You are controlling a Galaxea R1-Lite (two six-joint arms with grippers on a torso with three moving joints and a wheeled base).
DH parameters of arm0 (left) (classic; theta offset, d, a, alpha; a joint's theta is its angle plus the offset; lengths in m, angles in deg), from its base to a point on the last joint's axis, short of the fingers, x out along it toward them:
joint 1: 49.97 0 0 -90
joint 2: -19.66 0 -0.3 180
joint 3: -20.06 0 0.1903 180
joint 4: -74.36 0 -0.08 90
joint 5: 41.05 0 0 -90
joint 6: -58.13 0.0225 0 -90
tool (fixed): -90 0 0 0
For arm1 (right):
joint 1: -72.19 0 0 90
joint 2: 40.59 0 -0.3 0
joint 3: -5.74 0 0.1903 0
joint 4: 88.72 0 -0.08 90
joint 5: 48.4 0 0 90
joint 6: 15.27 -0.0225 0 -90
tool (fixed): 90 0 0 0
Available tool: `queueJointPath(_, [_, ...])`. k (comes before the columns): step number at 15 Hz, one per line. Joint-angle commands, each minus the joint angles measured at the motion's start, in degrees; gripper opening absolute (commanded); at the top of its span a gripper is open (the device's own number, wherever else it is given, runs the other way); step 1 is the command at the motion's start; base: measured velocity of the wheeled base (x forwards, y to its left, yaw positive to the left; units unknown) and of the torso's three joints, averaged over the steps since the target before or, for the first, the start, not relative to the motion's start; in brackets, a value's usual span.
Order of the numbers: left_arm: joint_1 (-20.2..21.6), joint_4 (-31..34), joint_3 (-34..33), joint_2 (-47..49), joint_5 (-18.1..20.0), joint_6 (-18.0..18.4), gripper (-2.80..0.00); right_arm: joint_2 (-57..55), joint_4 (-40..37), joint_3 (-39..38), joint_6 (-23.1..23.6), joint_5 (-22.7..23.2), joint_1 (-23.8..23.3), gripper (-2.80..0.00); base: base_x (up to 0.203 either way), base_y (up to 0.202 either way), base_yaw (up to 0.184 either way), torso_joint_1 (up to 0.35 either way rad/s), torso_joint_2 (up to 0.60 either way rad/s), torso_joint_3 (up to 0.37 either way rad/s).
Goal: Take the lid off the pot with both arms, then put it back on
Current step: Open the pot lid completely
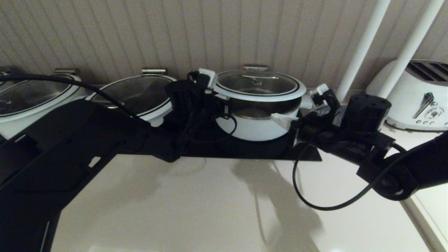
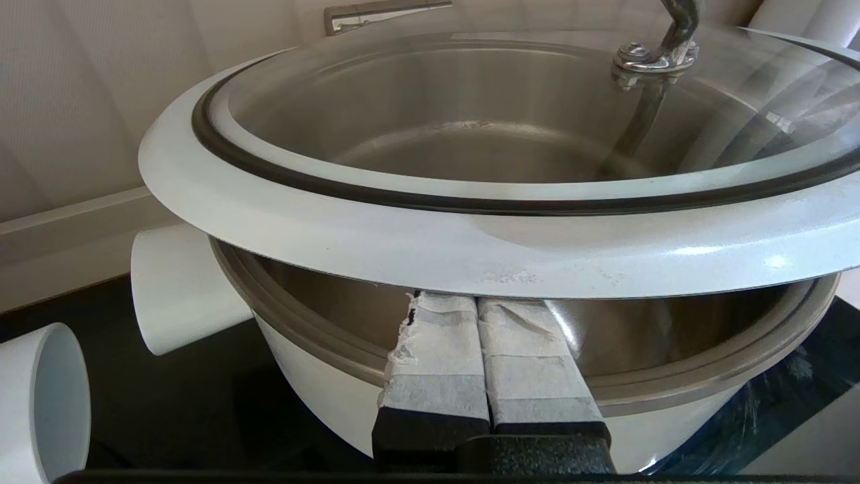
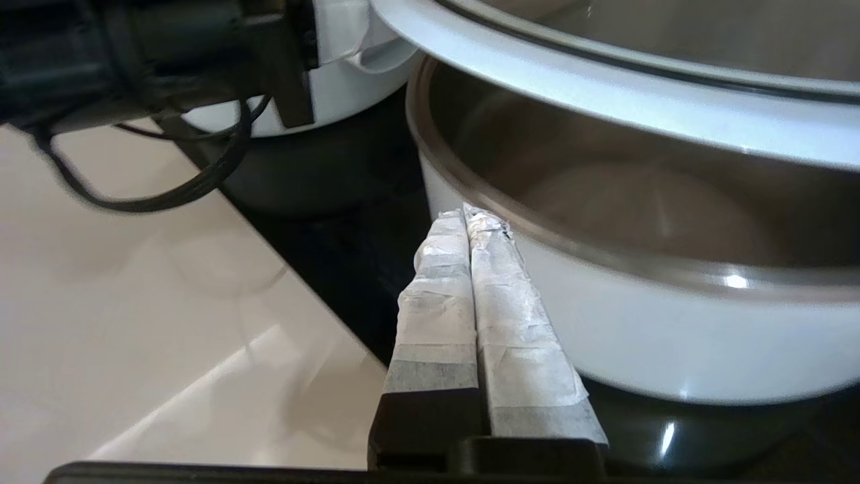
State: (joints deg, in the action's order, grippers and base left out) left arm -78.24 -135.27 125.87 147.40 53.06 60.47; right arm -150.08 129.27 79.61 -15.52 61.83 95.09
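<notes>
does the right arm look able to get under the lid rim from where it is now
Probably yes. The lid sits raised above the pot, leaving an open gap. The right gripper, fingers shut, lies just outside the pot's edge below the lid rim, with nothing between.

The lid (image 2: 470, 242) hangs tilted above the pot (image 2: 322, 396), a gap between them. The left gripper (image 2: 480, 312), jaws pressed together, reaches under the lid's white rim.
</notes>
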Motion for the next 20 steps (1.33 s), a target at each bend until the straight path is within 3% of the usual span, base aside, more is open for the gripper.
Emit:
queueJointPath(1, [0.32, -0.26, 0.00, -0.20, 0.11, 0.03, -2.80, -2.34, 0.22, 1.82, -0.01, 0.08, 0.03, -2.80, 0.000, 0.000, 0.000, 0.000, 0.00, 0.000])
queueJointPath(20, [1.20, -0.26, 0.08, 0.06, 0.27, 0.47, -2.80, -11.35, -2.73, 17.20, 0.16, -1.15, -4.10, -2.80, 0.000, 0.000, 0.000, 0.000, 0.00, 0.000])
